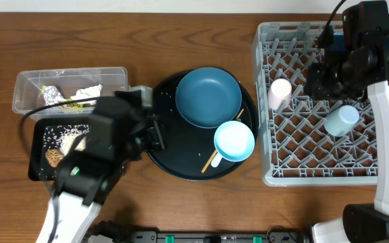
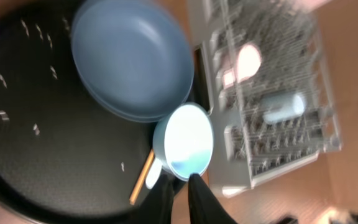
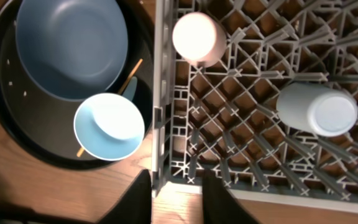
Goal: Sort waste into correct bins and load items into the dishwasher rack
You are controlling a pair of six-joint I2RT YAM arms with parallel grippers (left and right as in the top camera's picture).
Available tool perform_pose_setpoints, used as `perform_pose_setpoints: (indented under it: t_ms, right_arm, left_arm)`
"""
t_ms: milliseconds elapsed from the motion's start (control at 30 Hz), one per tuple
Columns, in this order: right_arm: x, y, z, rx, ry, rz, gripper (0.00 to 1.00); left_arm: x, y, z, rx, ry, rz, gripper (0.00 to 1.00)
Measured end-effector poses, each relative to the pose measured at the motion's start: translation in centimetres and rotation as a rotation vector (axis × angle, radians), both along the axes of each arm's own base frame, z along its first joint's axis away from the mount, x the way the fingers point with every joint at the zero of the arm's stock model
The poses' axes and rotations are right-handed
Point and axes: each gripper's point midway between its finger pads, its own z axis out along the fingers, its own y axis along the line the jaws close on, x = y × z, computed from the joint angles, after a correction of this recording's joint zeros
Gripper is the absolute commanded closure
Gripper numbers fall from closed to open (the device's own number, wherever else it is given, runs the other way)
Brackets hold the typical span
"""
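Overhead
- Left gripper (image 1: 155,133): at the left edge of the round black tray (image 1: 174,160).
- Behind it: clear tub (image 1: 26,86) with snack wrapper (image 1: 53,94) and tissue (image 1: 86,91); flat black tray (image 1: 36,162) with rice and a brown lump (image 1: 54,156).
- Right gripper (image 1: 319,81): above the dishwasher rack (image 1: 316,177).

Left wrist
- Jaws: drawn nearly together, nothing between them.
- Just ahead of the fingertips: pale blue bowl (image 2: 184,140).
- Beyond the bowl: dark blue dish (image 2: 132,59).
- Ahead-left: wooden chopstick (image 2: 142,180) poking out from under the bowl.
- Far left on the tray: loose rice grains (image 2: 2,115).

Right wrist
- Jaws: parted, released, empty.
- Below the fingers: the rack's near rim.
- Straight ahead: pink cup (image 3: 197,37) among the pegs.
- Ahead-right: light blue cup (image 3: 316,112), in the rack on its side.

Step in hand
- Judged: loading. Both cups racked; bowl, dish and chopstick not yet moved.

Next move
- Likely the bowl, nearest the left tool; calls for widening those jaws, pinching the rim, and carrying it across to free pegs.
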Motion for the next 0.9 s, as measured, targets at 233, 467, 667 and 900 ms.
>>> perform_pose_setpoints:
  t_ms: [233,467,667,900]
  right_arm:
    - [-0.4,0.2,-0.1,0.01,0.016,0.011,0.7]
    - [-0.7,0.2,-0.2,0.01,0.027,0.011,0.7]
    - [-0.7,0.2,-0.2,0.009,0.029,0.011,0.71]
    - [-0.8,0.2,-0.3,0.009,0.035,0.011,0.7]
  left_arm:
    - [-1.2,-5.6,-7.2,0.076,0.234,-0.187,0.62]
    - [-2.5,-8.3,-13.5,0.164,0.4,-0.268,0.53]
    - [-2.5,-9.4,-15.2,0.178,0.423,-0.286,0.51]
    - [-1.8,-10.5,-15.2,0.196,0.359,-0.268,0.47]
